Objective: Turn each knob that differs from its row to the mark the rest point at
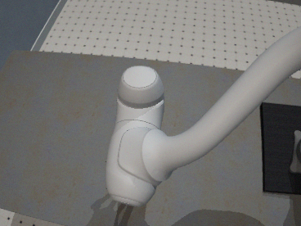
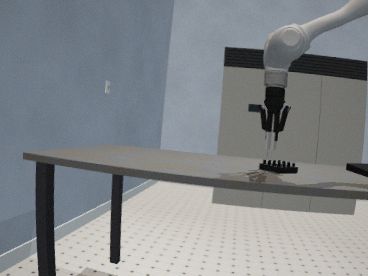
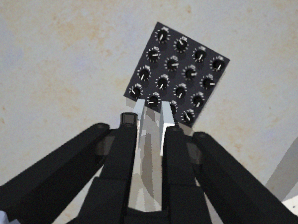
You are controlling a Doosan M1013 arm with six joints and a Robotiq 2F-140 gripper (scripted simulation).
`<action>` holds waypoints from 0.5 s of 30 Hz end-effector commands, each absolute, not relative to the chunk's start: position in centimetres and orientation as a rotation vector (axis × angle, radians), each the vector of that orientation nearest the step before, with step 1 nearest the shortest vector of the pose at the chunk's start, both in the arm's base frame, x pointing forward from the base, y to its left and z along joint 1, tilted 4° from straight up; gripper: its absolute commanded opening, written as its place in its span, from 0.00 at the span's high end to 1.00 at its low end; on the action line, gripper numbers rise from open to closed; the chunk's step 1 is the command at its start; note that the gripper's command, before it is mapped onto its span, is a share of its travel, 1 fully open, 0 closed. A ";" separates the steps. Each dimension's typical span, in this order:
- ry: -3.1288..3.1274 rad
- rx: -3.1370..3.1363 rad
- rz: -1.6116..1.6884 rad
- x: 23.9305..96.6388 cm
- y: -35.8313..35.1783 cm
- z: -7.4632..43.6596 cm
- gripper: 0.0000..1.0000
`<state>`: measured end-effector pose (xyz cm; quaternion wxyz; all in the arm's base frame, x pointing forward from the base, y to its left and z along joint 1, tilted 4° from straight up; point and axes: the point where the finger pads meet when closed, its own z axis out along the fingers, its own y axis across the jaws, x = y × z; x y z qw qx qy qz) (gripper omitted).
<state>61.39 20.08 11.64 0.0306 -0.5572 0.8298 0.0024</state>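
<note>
The knob box (image 3: 177,75) (image 2: 278,167) is a small black square box with four rows of white-lined knobs. It stands on the table (image 3: 60,60) (image 2: 150,162) (image 1: 49,123), turned at an angle in the wrist view. My gripper (image 3: 152,112) (image 2: 271,144) hangs straight down, well above the box and over its near edge. Its fingers are drawn in to a narrow gap with nothing between them. In the top view the arm's wrist (image 1: 137,135) hides both the box and the gripper. The knob names are too small to read.
A flat black object (image 1: 282,147) (image 2: 357,168) lies on the table to the right of the box. A grey cabinet (image 2: 300,125) stands behind the table. The arm (image 1: 229,110) reaches in from the right.
</note>
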 end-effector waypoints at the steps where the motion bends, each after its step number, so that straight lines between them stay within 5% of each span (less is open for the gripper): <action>1: 2.412 -1.909 0.016 61.4 20.1 11.8 0.88; 15: 1.939 -2.388 -0.006 61.4 20.1 12.1 0.88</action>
